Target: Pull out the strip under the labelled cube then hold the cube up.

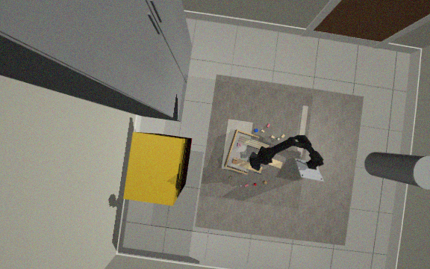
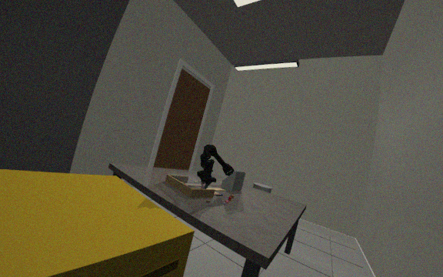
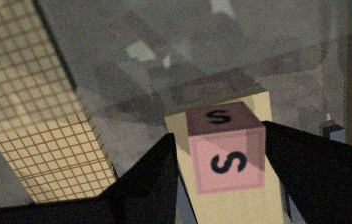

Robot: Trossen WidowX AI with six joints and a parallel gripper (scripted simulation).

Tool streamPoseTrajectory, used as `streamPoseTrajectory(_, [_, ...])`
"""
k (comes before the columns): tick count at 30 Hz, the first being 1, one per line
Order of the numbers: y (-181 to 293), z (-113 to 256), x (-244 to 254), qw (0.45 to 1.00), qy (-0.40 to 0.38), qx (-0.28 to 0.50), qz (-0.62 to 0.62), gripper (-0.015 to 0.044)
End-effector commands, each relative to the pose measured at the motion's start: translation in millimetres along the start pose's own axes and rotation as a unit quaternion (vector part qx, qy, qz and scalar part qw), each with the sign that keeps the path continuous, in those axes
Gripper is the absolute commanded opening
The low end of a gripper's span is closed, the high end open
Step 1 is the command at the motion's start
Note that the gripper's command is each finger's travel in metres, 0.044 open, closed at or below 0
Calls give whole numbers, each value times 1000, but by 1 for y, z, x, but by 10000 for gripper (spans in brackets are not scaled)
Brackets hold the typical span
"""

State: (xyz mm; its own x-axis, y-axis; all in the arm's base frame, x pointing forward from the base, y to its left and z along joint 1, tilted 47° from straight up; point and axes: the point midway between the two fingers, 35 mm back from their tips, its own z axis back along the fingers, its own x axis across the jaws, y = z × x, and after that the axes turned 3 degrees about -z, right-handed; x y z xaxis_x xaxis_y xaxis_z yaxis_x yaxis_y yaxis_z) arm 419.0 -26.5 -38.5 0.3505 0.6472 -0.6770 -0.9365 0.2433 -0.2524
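The gripper is spread, one finger on each side of the labelled cube. A gap is seen between the cube and the finger at the left of the wrist view; at the right finger, contact cannot be told. The cube is pink, with a black S on its top and another on its darker, shaded face. Directly beneath it, a plain pale strip is seen, its near part cut off by the frame edge. Beside the fingers, a strip with a brown grid is partly covered by a black finger. Farther out, the gripper is surrounded by the wooden tray. In the top and exterior views, the fingertips and the labelled cube are too small or hidden to be made out.
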Motion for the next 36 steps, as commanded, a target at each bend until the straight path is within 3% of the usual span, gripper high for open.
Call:
streamPoseTrajectory(1, [0,0,0,1000,0,0,0,165])
streamPoseTrajectory(9, [0,0,0,1000,0,0,0,111])
streamPoseTrajectory(14, [6,5,-2,1000,0,0,0,0])
streamPoseTrajectory(26, [53,41,-19,1000,2,3,4,0])
streamPoseTrajectory(36, [77,43,-28,1000,2,3,4,0])
